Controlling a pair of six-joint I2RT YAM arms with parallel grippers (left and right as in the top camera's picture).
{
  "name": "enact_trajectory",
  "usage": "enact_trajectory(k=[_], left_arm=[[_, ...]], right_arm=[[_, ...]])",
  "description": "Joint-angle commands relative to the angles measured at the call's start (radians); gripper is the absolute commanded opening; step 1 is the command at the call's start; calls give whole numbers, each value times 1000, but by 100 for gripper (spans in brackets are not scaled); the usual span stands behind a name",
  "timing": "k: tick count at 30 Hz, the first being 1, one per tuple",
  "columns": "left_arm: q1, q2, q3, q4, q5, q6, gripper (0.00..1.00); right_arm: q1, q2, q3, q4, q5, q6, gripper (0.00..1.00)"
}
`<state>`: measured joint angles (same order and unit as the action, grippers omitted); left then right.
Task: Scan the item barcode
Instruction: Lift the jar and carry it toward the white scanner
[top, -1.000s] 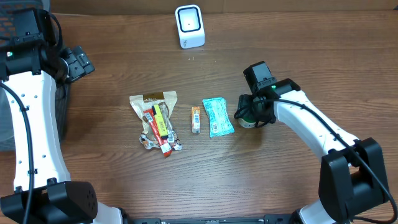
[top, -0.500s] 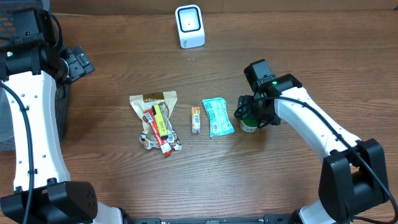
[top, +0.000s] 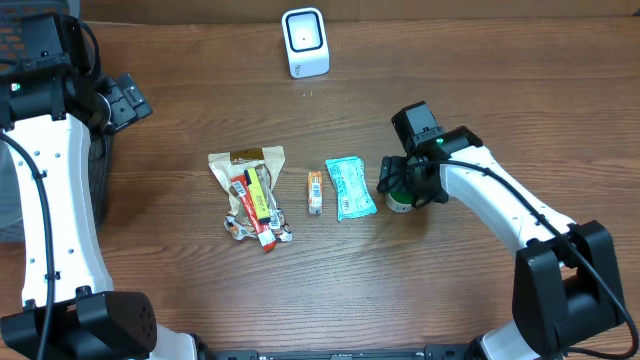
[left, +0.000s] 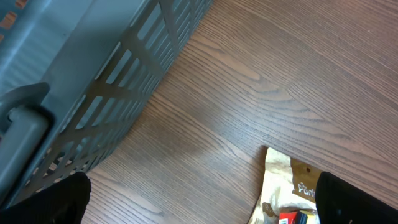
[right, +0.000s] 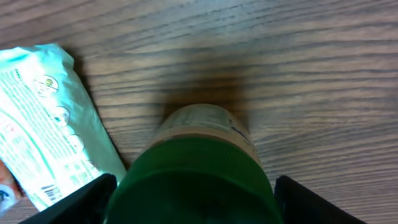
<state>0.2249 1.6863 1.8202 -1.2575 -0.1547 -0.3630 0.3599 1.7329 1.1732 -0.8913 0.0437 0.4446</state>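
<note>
Small green-capped bottle, pale label, on table mid-R; white scanner rear ctr, well apart.

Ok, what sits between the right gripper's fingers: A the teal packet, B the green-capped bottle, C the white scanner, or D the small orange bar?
B: the right wrist view shows the green-capped bottle standing inside the right gripper, the teal packet lying off to its side.

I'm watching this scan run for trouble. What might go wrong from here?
1. The right tool straddles the green-capped bottle, but a firm grip is not evident; on lifting, the bottle might slip or tip.
2. The teal packet lies right beside the bottle, so a finger may drag it.
3. The scanner stands well away; the barcode may end up facing away from it.
</note>
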Motion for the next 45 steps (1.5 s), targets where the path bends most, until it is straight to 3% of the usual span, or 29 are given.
enact_trajectory(k=[1,22,30,34,37,45], left_arm=[[1,-20,21,1,-12,12,100],[1,-20,21,1,-12,12,100],[1,-20,21,1,-12,12,100],[1,-20,21,1,-12,12,100],[1,-20,21,1,-12,12,100],[1,-20,21,1,-12,12,100]], right_arm=[[-2,-2,-19,13,8,0,80],[-2,-2,-62,57,49,0,80],[-2,-2,-62,47,61,0,71],[-2,-2,-62,42,61,-5,72],[-2,-2,-62,45,61,-7,79],[-2,-2,-67,55,61,-6,79]])
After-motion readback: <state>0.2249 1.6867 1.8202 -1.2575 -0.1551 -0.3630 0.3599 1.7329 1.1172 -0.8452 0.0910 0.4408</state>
